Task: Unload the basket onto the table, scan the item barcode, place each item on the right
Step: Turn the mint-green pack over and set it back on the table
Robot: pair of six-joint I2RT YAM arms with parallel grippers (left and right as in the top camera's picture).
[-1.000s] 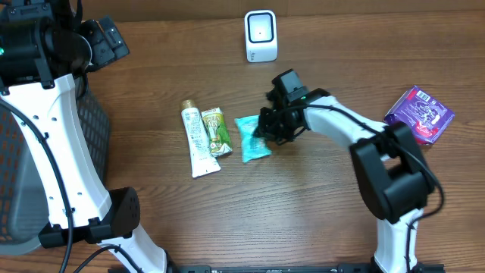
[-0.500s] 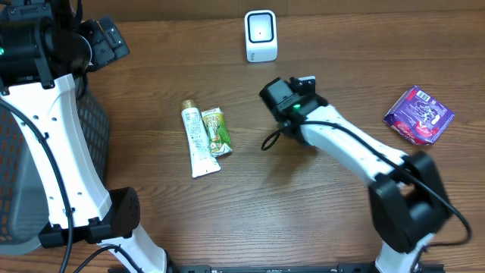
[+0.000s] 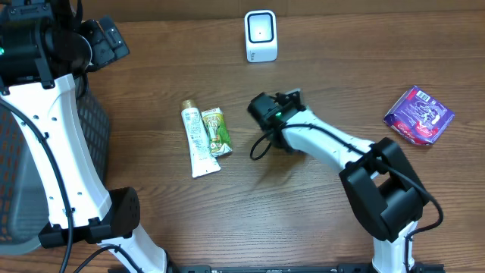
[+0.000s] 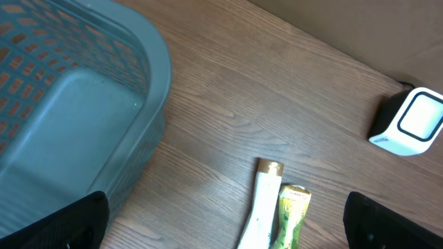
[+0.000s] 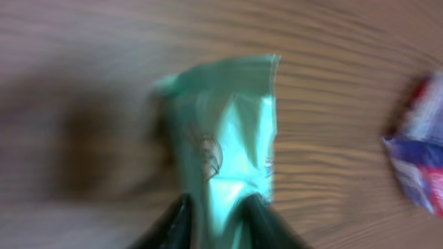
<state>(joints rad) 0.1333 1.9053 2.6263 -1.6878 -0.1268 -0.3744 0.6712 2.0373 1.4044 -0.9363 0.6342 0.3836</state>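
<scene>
Lifted off the brown wooden table (image 3: 151, 83) a second ago, the crinkly teal plastic pouch (image 5: 223, 131) hangs pinched in the right gripper (image 5: 214, 207), near the white box-shaped scanner (image 3: 261, 35), ready for presenting.

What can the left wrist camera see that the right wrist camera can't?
Only the left wrist view shows the blue-grey basket, the white scanner, and a white tube beside a green sachet. Only the right wrist view, which is blurred, shows a mint-green packet pinched in the right gripper and a purple packet at the right edge. Both share just the wooden table.
</scene>
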